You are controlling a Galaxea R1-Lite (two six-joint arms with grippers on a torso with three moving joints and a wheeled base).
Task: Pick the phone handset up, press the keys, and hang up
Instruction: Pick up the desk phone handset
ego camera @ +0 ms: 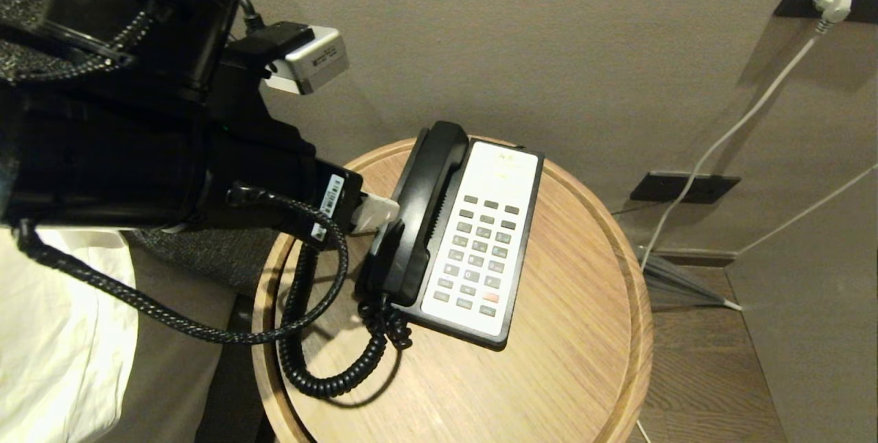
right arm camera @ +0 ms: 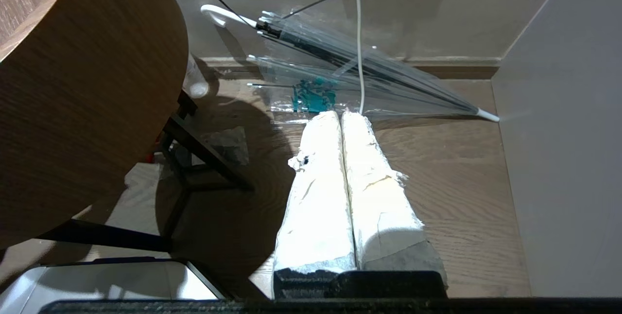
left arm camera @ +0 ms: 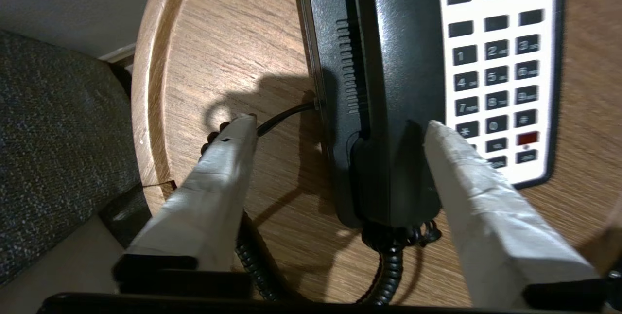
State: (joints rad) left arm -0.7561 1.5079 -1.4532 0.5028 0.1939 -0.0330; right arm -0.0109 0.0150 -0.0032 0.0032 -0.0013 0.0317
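The black phone handset [ego camera: 425, 203] lies in its cradle along the left side of the phone base [ego camera: 511, 333]. The base has a white keypad [ego camera: 480, 237] of dark keys. A black coiled cord [ego camera: 329, 374] loops from the handset's near end over the table. My left gripper [left arm camera: 340, 123] is open beside that near end of the handset [left arm camera: 403, 85]. One white finger hangs over the bare table and the other at the keypad's edge, neither touching the handset. My right gripper [right arm camera: 341, 115] is shut and empty, parked low and pointing at the floor beside the table.
The phone sits on a round wooden table with a raised rim [ego camera: 631, 278]. A grey upholstered panel [left arm camera: 58, 134] and white bedding [ego camera: 55, 333] lie to the left. A folded clear umbrella [right arm camera: 369, 76] and a white cable [ego camera: 727, 134] are on the floor at the right.
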